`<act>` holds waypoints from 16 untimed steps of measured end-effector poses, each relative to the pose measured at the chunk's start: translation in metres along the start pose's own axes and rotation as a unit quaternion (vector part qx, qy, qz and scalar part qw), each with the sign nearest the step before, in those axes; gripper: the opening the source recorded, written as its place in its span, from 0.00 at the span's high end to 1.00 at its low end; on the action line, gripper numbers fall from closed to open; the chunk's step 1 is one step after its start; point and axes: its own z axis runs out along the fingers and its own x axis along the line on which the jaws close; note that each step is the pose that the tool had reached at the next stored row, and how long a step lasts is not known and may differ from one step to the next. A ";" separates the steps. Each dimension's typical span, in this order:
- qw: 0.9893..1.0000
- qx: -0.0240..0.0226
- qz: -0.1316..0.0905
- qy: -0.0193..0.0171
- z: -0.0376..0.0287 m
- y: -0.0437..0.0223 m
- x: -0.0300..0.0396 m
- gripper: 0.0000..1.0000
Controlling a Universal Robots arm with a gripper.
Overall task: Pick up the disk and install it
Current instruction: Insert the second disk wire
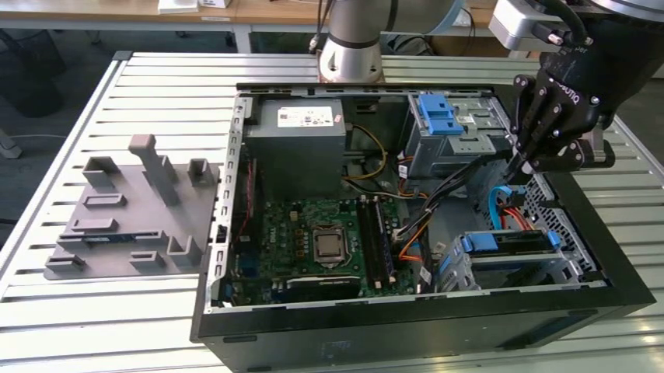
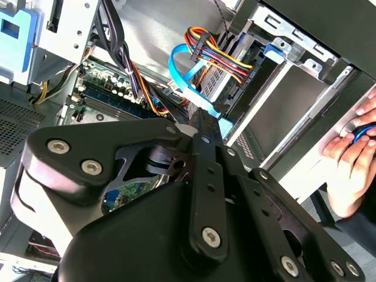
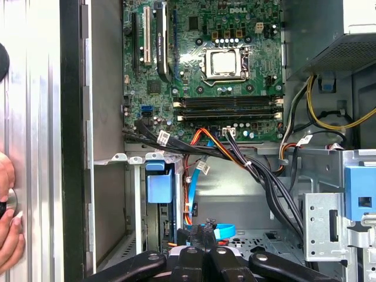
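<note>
Open PC case [image 1: 581, 307] lies on its side on the slatted desk [image 1: 166, 78], near the desk's front edge in the exterior view; disk [image 1: 505, 242] sits in the lower drive cage [image 1: 565, 268] at the case's near corner on the exterior view's right, blue side rail up, apparently seated in the bay; in the first wrist view the same bay shows a blue tab [image 3: 159, 182] at its mouth; hand [image 1: 522, 167] hangs just above the case interior, beyond the disk and apart from it, fingers drawn together at the tips with nothing between them; in both wrist views the black linkage tapers to a closed point next to a blue flat cable [image 2: 187, 82]; motherboard [image 1: 311, 241] covers the case floor mid-way, grey power-supply box [image 1: 298, 148] behind it, upper cage with blue latch [image 1: 441, 116] toward the far side; grey fixture block [image 1: 124, 225] rests on the desk at the exterior view's left; a person's hand [image 2: 352, 158] is beside the case, clear of its edge; arm base [image 1: 353, 47] stands at the desk's far edge.
</note>
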 end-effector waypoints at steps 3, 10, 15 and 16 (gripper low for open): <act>1.000 0.000 0.000 0.000 0.0000 0.0000 0.0000 0.90; 1.000 0.000 0.000 0.000 0.0001 0.0049 0.0002 0.90; 1.000 0.000 0.000 0.000 0.0004 0.0062 0.0002 0.90; 1.000 0.000 0.000 0.001 0.0005 0.0063 0.0006 0.90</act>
